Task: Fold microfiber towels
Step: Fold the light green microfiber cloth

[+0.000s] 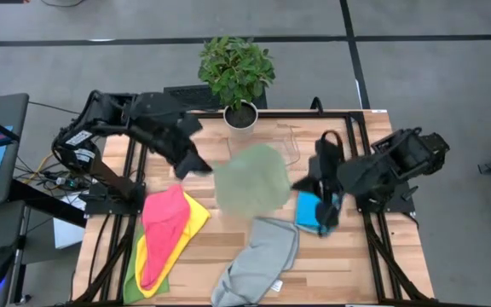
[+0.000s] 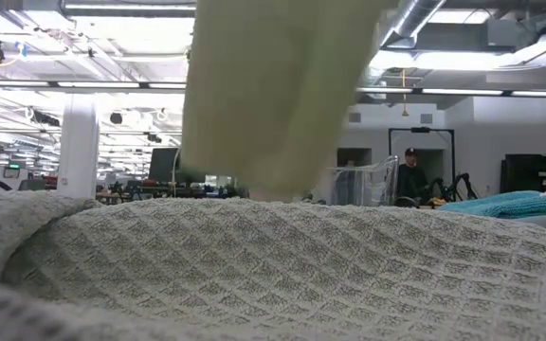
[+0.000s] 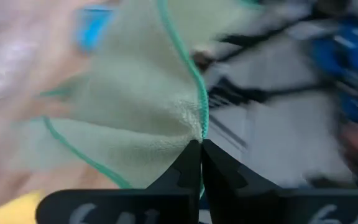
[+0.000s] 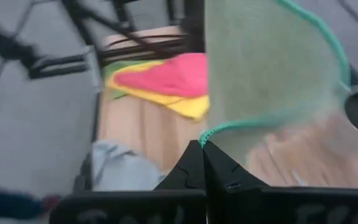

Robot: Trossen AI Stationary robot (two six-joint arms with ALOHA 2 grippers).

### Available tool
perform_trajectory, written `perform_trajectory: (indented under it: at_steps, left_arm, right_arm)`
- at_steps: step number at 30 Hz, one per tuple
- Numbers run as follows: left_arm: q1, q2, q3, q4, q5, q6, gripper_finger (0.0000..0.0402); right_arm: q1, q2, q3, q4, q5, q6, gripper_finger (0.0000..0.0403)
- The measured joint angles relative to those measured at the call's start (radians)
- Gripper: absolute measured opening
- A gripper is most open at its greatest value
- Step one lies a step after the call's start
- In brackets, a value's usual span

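Holding the pale green towel (image 1: 250, 177) stretched above the surface (image 1: 348, 256), left gripper (image 1: 201, 167) and right gripper (image 1: 301, 182) jaws pinched on opposite corners; wrist views alone show its teal edging.

A pale green towel with teal edging (image 1: 250, 177) is held spread above the table's middle, while a pink towel (image 1: 164, 226) is piled on a yellow one (image 1: 193, 223) over a green one (image 1: 133, 277), a grey towel (image 1: 258, 260) lies crumpled nearby, and a blue towel (image 1: 309, 211) lies apart.
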Motion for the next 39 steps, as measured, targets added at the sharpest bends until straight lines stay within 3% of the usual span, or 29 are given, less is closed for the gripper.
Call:
perform_trajectory:
  at_steps: [3, 5, 7, 9, 12, 14, 16, 18, 19, 21, 23, 25, 27, 29, 31, 33, 34, 36, 39]
  left_arm:
    - [-0.026, 0.008, 0.001, 0.063, 0.006, 0.057, 0.0]
    - [0.006, 0.007, 0.001, 0.015, -0.104, 0.051, 0.0]
    - [0.044, 0.007, 0.001, -0.058, -0.206, 0.017, 0.0]
    - [0.071, 0.008, 0.0, -0.092, -0.151, 0.008, 0.0]
    - [0.043, 0.017, 0.0, -0.047, 0.047, 0.01, 0.0]
    - [0.012, 0.029, 0.0, 0.003, 0.083, 0.04, 0.0]
    - [0.005, 0.034, 0.0, -0.013, 0.014, 0.079, 0.0]
    - [0.024, 0.033, 0.0, -0.072, -0.144, 0.093, 0.0]
    - [0.034, 0.032, 0.0, -0.106, -0.226, 0.085, 0.0]
    - [0.057, 0.032, 0.0, -0.147, -0.252, 0.049, 0.0]
    - [0.064, 0.032, 0.0, -0.112, -0.084, 0.034, 0.0]
    - [0.045, 0.032, 0.0, -0.048, 0.016, 0.039, 0.0]
    - [0.038, 0.032, 0.0, -0.052, -0.02, 0.046, 0.0]
    - [0.061, 0.032, 0.0, -0.103, -0.137, 0.082, 0.0]
    - [0.098, 0.033, 0.0, -0.207, -0.254, 0.121, 0.0]
    - [0.139, 0.033, -0.014, -0.237, -0.323, 0.088, 0.0]
    - [0.154, 0.031, -0.033, -0.218, -0.296, 0.049, 0.0]
    - [0.167, 0.033, -0.051, -0.174, -0.163, 0.022, 0.0]
    - [0.106, 0.033, -0.057, -0.1, -0.007, 0.007, 0.0]
  right_arm:
    - [0.018, 0.005, 0.001, -0.042, 0.14, -0.011, 0.0008]
    - [0.009, 0.005, 0.0, -0.115, 0.283, 0.039, 0.0012]
    - [-0.02, 0.001, 0.0, -0.151, 0.328, 0.093, 0.0013]
    - [-0.049, -0.004, 0.001, -0.126, 0.205, 0.088, 0.001]
    - [-0.039, 0.004, 0.0, -0.043, -0.021, 0.021, 0.0005]
    - [-0.02, 0.014, 0.0, -0.037, -0.035, -0.012, 0.0005]
    - [-0.01, 0.02, 0.0, -0.103, 0.105, 0.005, 0.0008]
    - [-0.019, 0.02, -0.001, -0.192, 0.294, 0.095, 0.0014]
    - [-0.033, 0.018, -0.001, -0.199, 0.341, 0.129, 0.0017]
    - [-0.062, 0.011, -0.004, -0.164, 0.261, 0.111, 0.0017]
    - [-0.067, 0.007, -0.003, -0.07, 0.065, 0.044, 0.0011]
    - [-0.053, 0.007, -0.002, -0.031, 0.003, -0.001, 0.0005]
    - [-0.037, 0.008, -0.002, -0.069, 0.095, -0.007, 0.0008]
    - [-0.042, 0.009, -0.002, -0.157, 0.249, 0.033, 0.0015]
    - [-0.071, 0.008, -0.007, -0.198, 0.33, 0.098, 0.0016]
    - [-0.111, 0.001, -0.023, -0.17, 0.246, 0.094, 0.0011]
    - [-0.12, 0.0, -0.023, -0.123, 0.166, 0.076, 0.0008]
    - [-0.121, -0.004, -0.023, -0.084, 0.052, 0.046, 0.0005]
    - [-0.078, 0.004, -0.021, -0.049, -0.038, 0.025, 0.0008]
